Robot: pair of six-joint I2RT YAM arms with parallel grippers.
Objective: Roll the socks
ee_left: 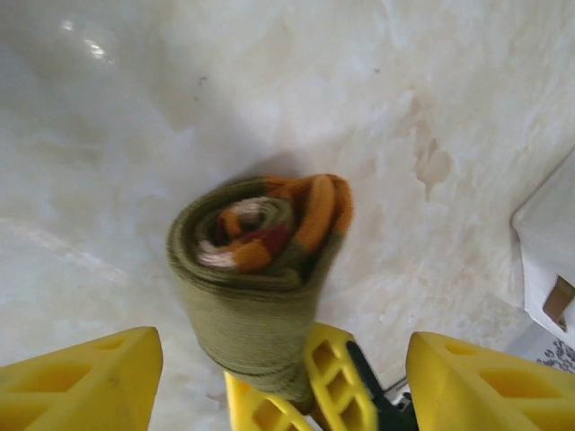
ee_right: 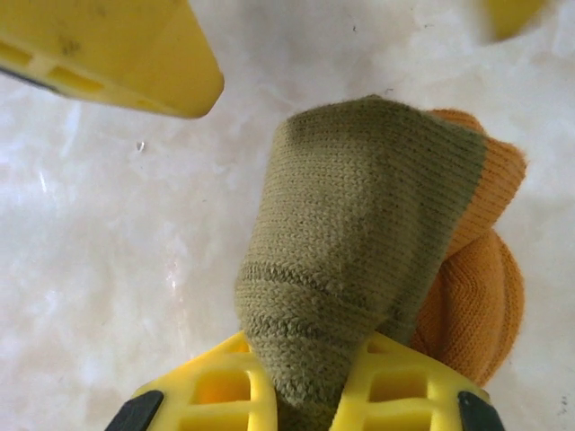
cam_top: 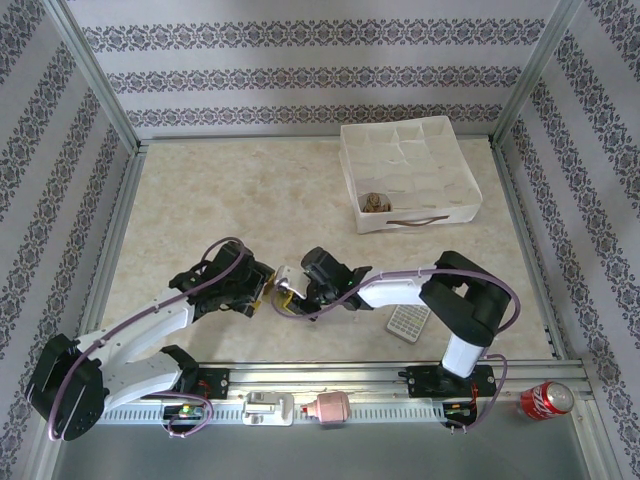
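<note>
Green sock (ee_left: 256,269), olive with orange bands, was wound into a tight roll. It sat low over the table (cam_top: 250,200), near the middle of the near side, between the two arms. Whether it rested on the surface or hung just above it could not be told.

The right gripper (ee_right: 307,391) had its yellow fingers pressed together on one end of the roll, pinching the olive fabric. The rest of the roll stuck out past the fingertips. The left gripper (ee_left: 283,346) stood spread wide, one finger on each side of the roll, touching nothing.

Judged step: rolling of this sock looked finished, and the right gripper alone held it, so stowing was likely in hand. The next move would call for the left gripper to close on the roll. The right gripper would then open and leave the roll to the left gripper. The new pinch would need to be firm, or the roll could unwind.

The box's near-left compartment held a brownish roll (cam_top: 375,203), probably the other sock, though it was too small to tell the pattern.

Writing: a red can (cam_top: 545,400) lay at the near right corner, its label showing white Coca-Cola script. A white gridded piece (cam_top: 407,322) lay beside the right arm with no text visible. No writing showed on the sock or the fingers.
</note>
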